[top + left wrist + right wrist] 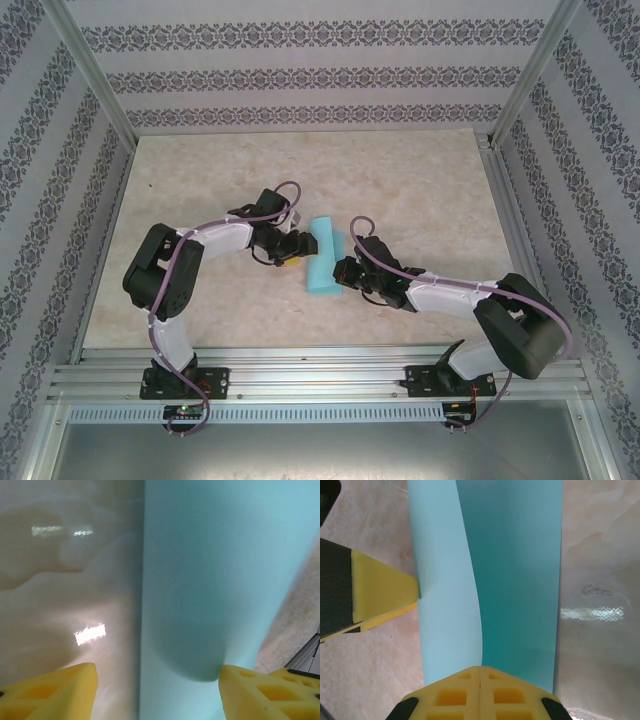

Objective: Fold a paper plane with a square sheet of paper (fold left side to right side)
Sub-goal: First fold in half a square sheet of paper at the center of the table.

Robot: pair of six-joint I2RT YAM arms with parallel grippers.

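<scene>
The sheet of paper [325,258] lies as a narrow light-blue strip near the middle of the table [200,180], about midway between its left and right edges and a little nearer the near edge than the far one, its long side running roughly from near to far. In the right wrist view the sheet of paper [520,580] shows a paler band along its left side with a curved edge over a darker part. I take this as the left half brought over to the right and not yet pressed flat. The right gripper [345,270] sits at the strip's near right side; its yellow fingers are closed tight together [480,687] and pinch the raised edge of the paper's upper layer, probably to bring it further over to the right. The left gripper [292,252] comes in from the left with its fingers spread apart [157,675] and grips nothing. One finger [380,592] touches the left edge, well placed to run along the fold and sharpen the crease. How the layers lie under the right gripper is hidden, the near end of the strip is cut off in both wrist views, and whether any crease is set is hard to tell.
</scene>
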